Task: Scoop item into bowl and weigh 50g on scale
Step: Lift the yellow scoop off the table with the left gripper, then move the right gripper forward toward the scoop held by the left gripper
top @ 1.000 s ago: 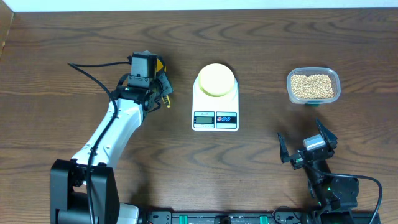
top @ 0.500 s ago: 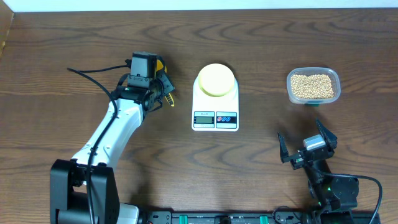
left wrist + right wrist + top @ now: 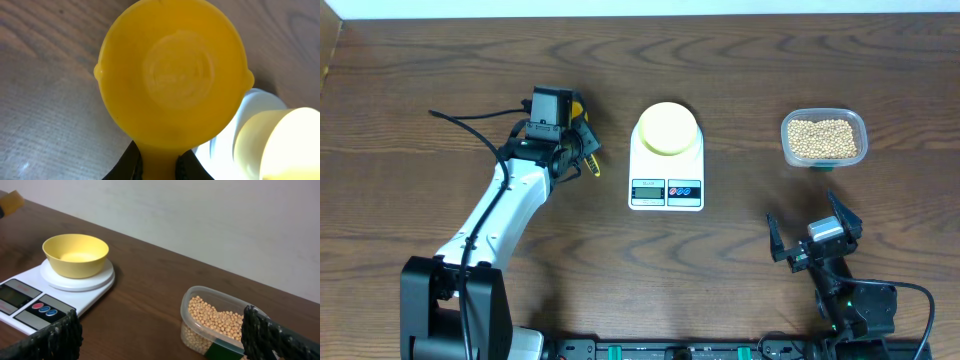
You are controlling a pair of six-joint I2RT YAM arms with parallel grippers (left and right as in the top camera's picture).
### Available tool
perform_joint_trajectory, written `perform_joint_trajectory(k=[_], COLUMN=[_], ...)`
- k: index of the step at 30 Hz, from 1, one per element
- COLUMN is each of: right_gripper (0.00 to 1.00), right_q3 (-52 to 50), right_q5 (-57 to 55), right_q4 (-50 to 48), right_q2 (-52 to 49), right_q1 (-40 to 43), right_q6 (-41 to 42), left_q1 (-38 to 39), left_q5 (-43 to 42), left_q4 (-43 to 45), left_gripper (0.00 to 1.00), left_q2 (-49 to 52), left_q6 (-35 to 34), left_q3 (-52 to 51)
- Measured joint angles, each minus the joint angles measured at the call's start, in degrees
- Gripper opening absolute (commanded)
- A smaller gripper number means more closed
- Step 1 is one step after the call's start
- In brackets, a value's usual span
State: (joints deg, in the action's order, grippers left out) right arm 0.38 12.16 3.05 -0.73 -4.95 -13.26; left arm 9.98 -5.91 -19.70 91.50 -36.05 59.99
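2 claws are seen over a dark wooden tabletop (image 3: 720, 270). The left claw (image 3: 575, 138) is clamped narrowly on the handle of a bright yellow scoop (image 3: 172, 75), whose round cup is turned open side up in the left wrist view. The scoop is held clear of the tabletop.

Just right of that claw, the white scale (image 3: 666, 172) is set at the middle of the tabletop, with its display and its red and blue buttons toward the robot. The reading is too small to be made out. The pale yellow bowl (image 3: 667, 128) is seated upright on the scale's round platform.

The beans (image 3: 822, 138) are heaped in a clear plastic tub (image 3: 786, 135) at the far right, well apart from the scale. The right claw (image 3: 805, 225) is held wide apart, gripping nothing, on the robot's side of the tub.
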Motion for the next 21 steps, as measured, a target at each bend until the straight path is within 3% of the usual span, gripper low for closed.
perform_joint_trajectory(k=[16, 21], right_gripper=[0.99, 0.99], right_q3=[0.0, 0.0], right_q5=[1.5, 3.5], right_q4=[-0.2, -6.7], right_q2=[0.0, 0.0], right_q1=[0.0, 0.0], right_q6=[0.5, -0.2], left_q1=[0.0, 0.0], left_q5=[0.0, 0.0], left_q4=[-0.9, -0.9], left_gripper=[0.08, 0.08], left_q2=[0.0, 0.0], left_q6=[0.0, 0.0], left_q3=[0.0, 0.0])
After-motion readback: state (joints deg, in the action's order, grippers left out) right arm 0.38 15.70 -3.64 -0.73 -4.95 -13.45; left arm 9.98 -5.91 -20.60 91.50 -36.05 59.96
